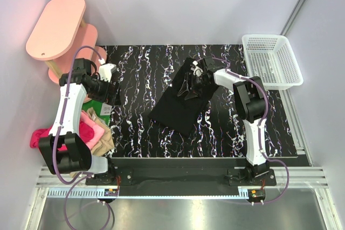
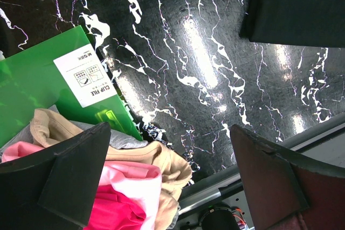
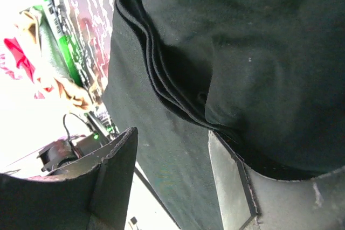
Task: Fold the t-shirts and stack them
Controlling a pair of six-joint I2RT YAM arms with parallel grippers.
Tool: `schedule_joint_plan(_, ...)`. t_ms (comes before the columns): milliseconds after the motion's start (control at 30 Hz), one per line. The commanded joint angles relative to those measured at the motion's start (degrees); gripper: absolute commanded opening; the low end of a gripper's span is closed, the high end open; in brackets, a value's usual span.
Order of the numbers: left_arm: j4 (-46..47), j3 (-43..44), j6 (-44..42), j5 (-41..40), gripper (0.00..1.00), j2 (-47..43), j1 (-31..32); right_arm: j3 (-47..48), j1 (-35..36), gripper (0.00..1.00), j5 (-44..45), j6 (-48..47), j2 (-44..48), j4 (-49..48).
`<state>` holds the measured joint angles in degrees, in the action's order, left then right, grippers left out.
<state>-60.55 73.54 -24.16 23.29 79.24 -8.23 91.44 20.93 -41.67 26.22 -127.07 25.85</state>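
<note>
Early stage: the black t-shirt [image 1: 178, 106] lies mid-table [image 1: 135, 127], part-folded, w/ layers bunched at its far end. The right gripper [image 3: 172, 138] sits there, jaws part-open, the folded edge against one finger but nothing seen clamped btwn them. The left gripper [image 2: 170, 149] hangs empty, jaws wide, just beside the crumpled heap [image 1: 91, 130] of pink, magenta and tan shirts at the left edge, overlapping the green packet [image 2: 38, 84]. Judged: one shirt in work, the rest unfolded, no stack begun.
</note>
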Motion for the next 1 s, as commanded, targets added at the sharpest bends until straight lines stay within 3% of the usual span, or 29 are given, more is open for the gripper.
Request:
schedule_joint_plan(0,0.4,1.5,-0.9,-0.5,0.99,-0.2,0.2,-3.1,0.2,0.63,1.2,-1.0,-2.8,-2.0)
schedule_joint_plan(133,0.4,0.9,-1.0,-0.4,0.99,-0.6,0.1,-2.6,-0.2,0.62,1.4,-0.6,-2.8,-1.8)
schedule_joint_plan(367,0.4,0.4,-1.5,-1.0,0.99,-1.6,0.2,3.6,-0.5,0.64,5.4,-0.6,8.6,3.9)
schedule_joint_plan(467,0.3,0.4,-1.5,-0.7,0.99,-2.1,0.2,0.0,-0.2,0.64,5.4,2.0,14.4,1.2)
schedule_joint_plan(667,0.3,0.4,-1.4,-0.4,0.99,-1.5,0.2,-16.9,0.0,0.63,2.2,8.6,20.4,-11.2)
schedule_joint_plan(800,0.3,0.6,-1.5,-0.5,0.99,-1.5,0.2,-24.7,-0.1,0.61,0.3,11.5,17.8,-18.2)
schedule_joint_plan(967,0.3,0.5,-1.8,-1.1,0.99,-1.8,0.2,-25.3,-0.1,0.61,0.8,12.1,13.6,-19.9)
